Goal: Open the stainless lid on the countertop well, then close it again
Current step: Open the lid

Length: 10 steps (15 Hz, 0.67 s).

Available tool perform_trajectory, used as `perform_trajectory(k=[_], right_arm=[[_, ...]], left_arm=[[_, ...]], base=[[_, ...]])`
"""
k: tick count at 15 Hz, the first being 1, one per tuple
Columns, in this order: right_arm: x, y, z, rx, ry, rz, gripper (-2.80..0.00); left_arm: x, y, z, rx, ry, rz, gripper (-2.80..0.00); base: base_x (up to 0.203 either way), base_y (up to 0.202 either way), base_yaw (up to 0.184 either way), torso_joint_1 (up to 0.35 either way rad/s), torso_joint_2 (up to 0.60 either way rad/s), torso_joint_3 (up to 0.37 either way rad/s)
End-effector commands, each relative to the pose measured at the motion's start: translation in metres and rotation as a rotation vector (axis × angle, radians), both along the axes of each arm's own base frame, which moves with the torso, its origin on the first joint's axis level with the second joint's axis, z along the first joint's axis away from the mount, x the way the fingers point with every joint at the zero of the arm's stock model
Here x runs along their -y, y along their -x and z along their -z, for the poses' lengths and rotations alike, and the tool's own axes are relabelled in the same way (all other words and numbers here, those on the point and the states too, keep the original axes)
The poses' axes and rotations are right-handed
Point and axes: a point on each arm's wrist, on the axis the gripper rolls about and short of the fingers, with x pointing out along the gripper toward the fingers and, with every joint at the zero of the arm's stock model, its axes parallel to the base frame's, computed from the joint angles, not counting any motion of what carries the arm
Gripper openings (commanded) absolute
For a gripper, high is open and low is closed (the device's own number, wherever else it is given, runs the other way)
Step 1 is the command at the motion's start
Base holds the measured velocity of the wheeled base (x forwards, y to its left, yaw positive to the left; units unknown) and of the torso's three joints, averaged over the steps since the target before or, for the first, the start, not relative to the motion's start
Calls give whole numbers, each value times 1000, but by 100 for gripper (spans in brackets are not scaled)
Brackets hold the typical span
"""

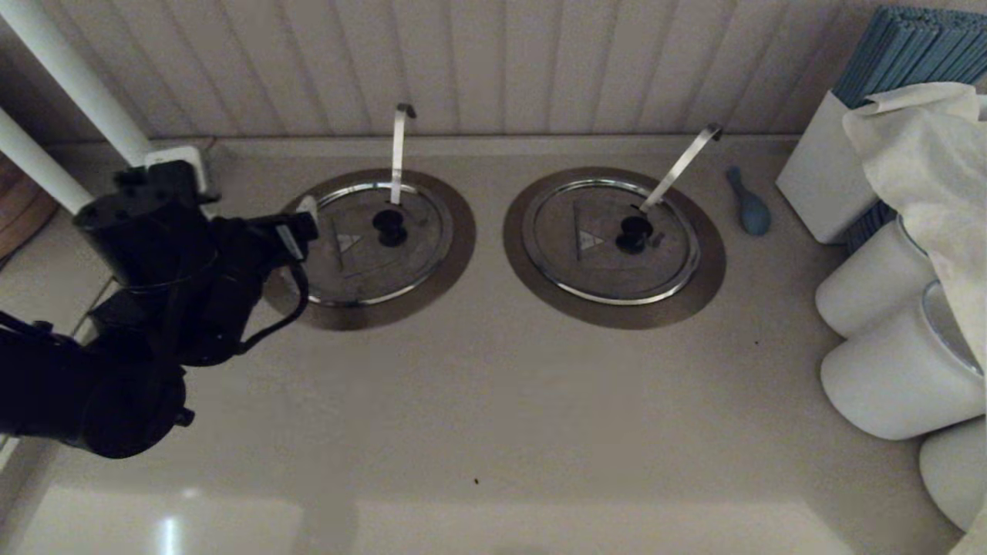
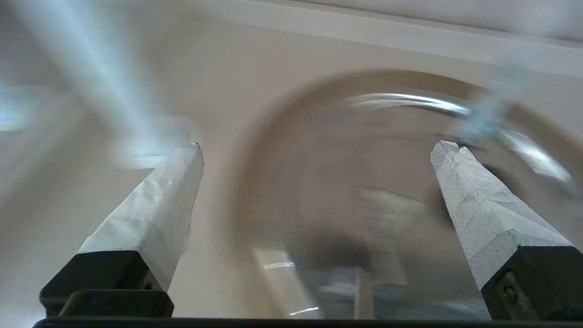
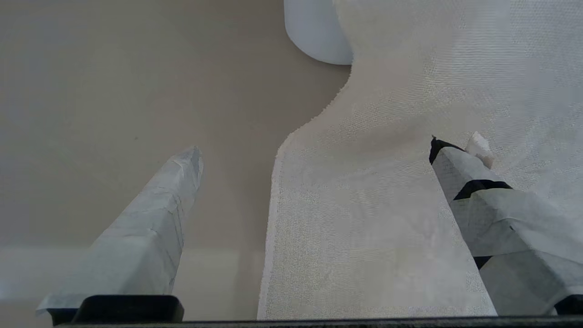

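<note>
The stainless lid point(image 1: 362, 258) lies flat and shut on the left countertop well, inside its bronze-brown ring point(image 1: 455, 254). It carries a black knob point(image 1: 390, 226) and a triangle sticker point(image 1: 347, 242), and the thin hook-tipped rod point(image 1: 398, 154) rises behind the knob. My left gripper point(image 1: 304, 223) hovers at the lid's left edge, open and holding nothing. The left wrist view is smeared and shows the bronze ring point(image 2: 273, 136) and chrome rim point(image 2: 410, 101) between the spread left gripper point(image 2: 319, 146). My right gripper point(image 3: 315, 146) is open over a white cloth point(image 3: 387, 205), outside the head view.
The twin lid point(image 1: 597, 258) with its flat strip handle point(image 1: 682, 166) sits to the right. A blue spoon-like object point(image 1: 749, 204) lies beyond it. A white box point(image 1: 825, 177), a draped cloth point(image 1: 925, 154) and white jars point(image 1: 887, 370) crowd the right side. White pipes point(image 1: 69, 69) stand far left.
</note>
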Motion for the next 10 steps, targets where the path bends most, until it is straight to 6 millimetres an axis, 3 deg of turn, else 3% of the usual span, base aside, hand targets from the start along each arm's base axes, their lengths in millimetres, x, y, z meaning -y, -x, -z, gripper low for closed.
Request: perform_trajectory(k=[1, 5, 10], right_arm=[[0, 0, 0, 0, 0, 0, 0], [0, 0, 0, -1, 0, -1, 0], [0, 0, 0, 0, 0, -2, 0]], left_arm=[[21, -19, 13, -24, -2, 31, 0], [70, -56, 28, -36, 2, 76, 0], [86, -85, 43, -47, -3, 86, 0]], base=[[0, 0, 0, 0, 0, 0], [0, 0, 0, 0, 0, 0], [0, 0, 0, 0, 0, 0]])
